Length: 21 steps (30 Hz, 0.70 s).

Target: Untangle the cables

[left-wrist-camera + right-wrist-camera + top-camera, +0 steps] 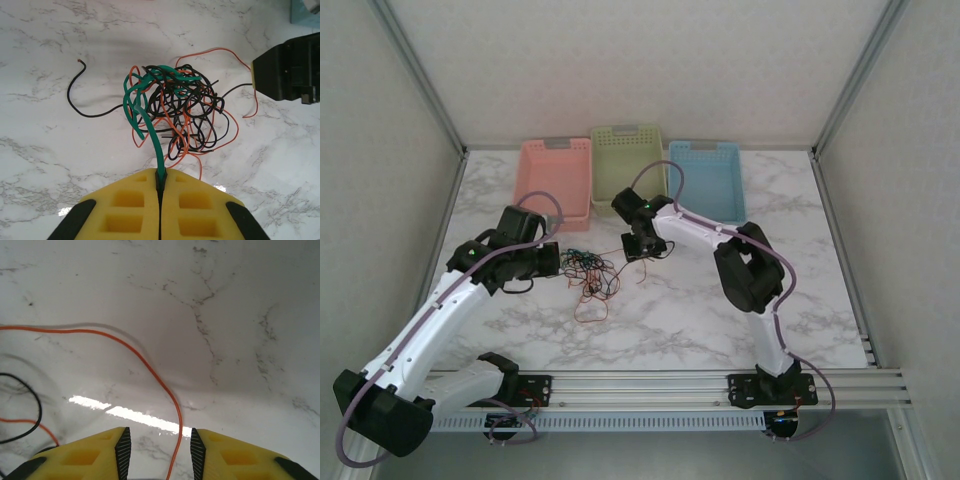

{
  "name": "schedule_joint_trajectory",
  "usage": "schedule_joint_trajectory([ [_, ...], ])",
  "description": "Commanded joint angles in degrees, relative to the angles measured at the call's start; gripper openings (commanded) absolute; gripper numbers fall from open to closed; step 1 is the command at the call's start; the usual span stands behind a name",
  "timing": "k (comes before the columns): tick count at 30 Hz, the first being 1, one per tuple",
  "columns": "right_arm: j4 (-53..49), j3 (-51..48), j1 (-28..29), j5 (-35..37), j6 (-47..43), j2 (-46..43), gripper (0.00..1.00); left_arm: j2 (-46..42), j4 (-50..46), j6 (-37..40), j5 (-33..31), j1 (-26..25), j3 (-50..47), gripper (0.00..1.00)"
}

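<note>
1. The table (720, 320) is white marble. Three baskets (627, 133) stand in a row at its far edge, close behind the work.
2. The left gripper (545, 260) is raised and the right gripper (642, 245) is low over the middle of the table, and they face each other.
3. The tangle (590, 272) of cables lies flat on the table between them. It is just ahead of the left gripper and just beside the right one.
4. The left gripper (160, 176) is closed tight. It pinches the green cable (150, 131), which runs straight out from its tips and into the tangle.
5. The right gripper (160, 442) is partly open and holds nothing. The orange cable (150, 371) lies on the table, right in the gap between its fingers. Near the tips the cable runs the same way the fingers point. Then it bends off to the left.
6. I think the right gripper is the nearer one for the orange cable. It would need to close on it. Then the two grippers could pull away from each other to loosen the tangle.
</note>
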Motion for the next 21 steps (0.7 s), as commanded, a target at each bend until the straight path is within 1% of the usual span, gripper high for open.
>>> schedule_joint_trajectory([
  [1, -5.10, 2.81, 0.46, 1.39, -2.00, 3.45, 0.38, -1.28, -1.61, 0.37, -1.14, -0.03, -0.71, 0.00],
  [10, -7.27, 5.55, 1.00, 1.53, -3.17, 6.85, 0.35, -0.66, -1.28, 0.32, -0.87, -0.03, -0.54, 0.00],
  [14, -7.52, 6.15, 1.25, 1.65, -3.52, 7.70, 0.31, -0.29, -1.21, 0.44, -0.87, -0.03, -0.54, 0.00],
  [16, -7.80, 6.59, 1.41, 1.74, -3.64, 8.23, 0.26, -0.09, -1.23, 0.49, -0.87, -0.03, -0.54, 0.00],
  [19, -7.68, 6.74, 1.44, 1.78, -3.69, 8.52, 0.14, -0.11, -1.17, 0.49, -0.87, -0.03, -0.54, 0.00],
  [21, -7.21, 6.28, 1.59, 1.97, -3.54, 8.14, 0.04, -0.29, -1.18, 0.49, -1.12, -0.03, -0.54, 0.00],
])
